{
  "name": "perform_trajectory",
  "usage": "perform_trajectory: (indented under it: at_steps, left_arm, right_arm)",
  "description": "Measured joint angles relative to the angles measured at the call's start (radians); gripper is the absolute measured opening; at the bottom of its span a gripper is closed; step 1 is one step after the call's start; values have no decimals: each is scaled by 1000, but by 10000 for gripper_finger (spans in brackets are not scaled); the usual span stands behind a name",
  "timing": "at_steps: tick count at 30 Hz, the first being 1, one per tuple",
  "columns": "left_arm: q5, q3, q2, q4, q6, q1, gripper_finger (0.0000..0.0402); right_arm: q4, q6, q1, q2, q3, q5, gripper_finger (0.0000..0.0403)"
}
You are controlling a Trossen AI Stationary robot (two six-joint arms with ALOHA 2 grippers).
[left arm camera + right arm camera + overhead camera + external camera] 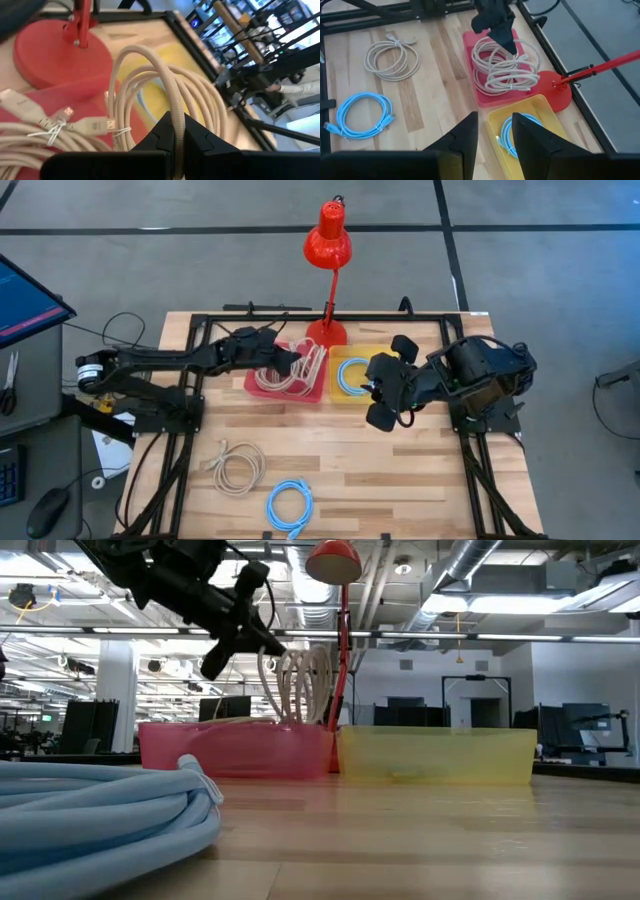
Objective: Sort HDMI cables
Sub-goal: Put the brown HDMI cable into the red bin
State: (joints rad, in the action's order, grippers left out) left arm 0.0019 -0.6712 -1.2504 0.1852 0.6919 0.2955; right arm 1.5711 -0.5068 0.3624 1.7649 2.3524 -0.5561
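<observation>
Sorting well under way, beige cables to the red tray (254, 383), blue to the yellow tray (330, 396). Red tray: several beige coils already in it, exact count not readable; one more beige coil (165, 90) pinched in the closed jaws of the left gripper (177, 132) and hanging upright over the tray, apparently not yet let go. Yellow tray: one blue coil (512, 131) lying flat inside. Right gripper (495, 131) above the near end of the yellow tray, jaws parted to a middling gap, nothing between them. Left on the bare table (400, 480), well apart from both trays: one beige coil (238, 465) and one blue coil (289, 505), just beside each other near the front edge. Judged remaining: release of the held coil, then one beige and one blue to their trays. Red lamp (328, 240) behind the trays, not part of the sort.
</observation>
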Motion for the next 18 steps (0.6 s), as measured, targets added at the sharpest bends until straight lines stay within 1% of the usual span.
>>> perform_trajectory:
  at_steps: [7, 11, 15, 18]
  left_arm:
    - [1, -1, -75, 3, 4, -2, 9]
    - [1, -1, -95, 4, 4, -2, 11]
    - [-24, -1, -86, -2, 1, 0, 41]
    - [-29, -1, -62, 1, -10, 25, 69]
  right_arm:
    - [0, 0, 2, 0, 0, -21, 107]
    - [0, 0, 2, 0, 0, -21, 107]
    - [0, 0, 2, 0, 0, -21, 107]
    - [0, 0, 3, 0, 0, -21, 107]
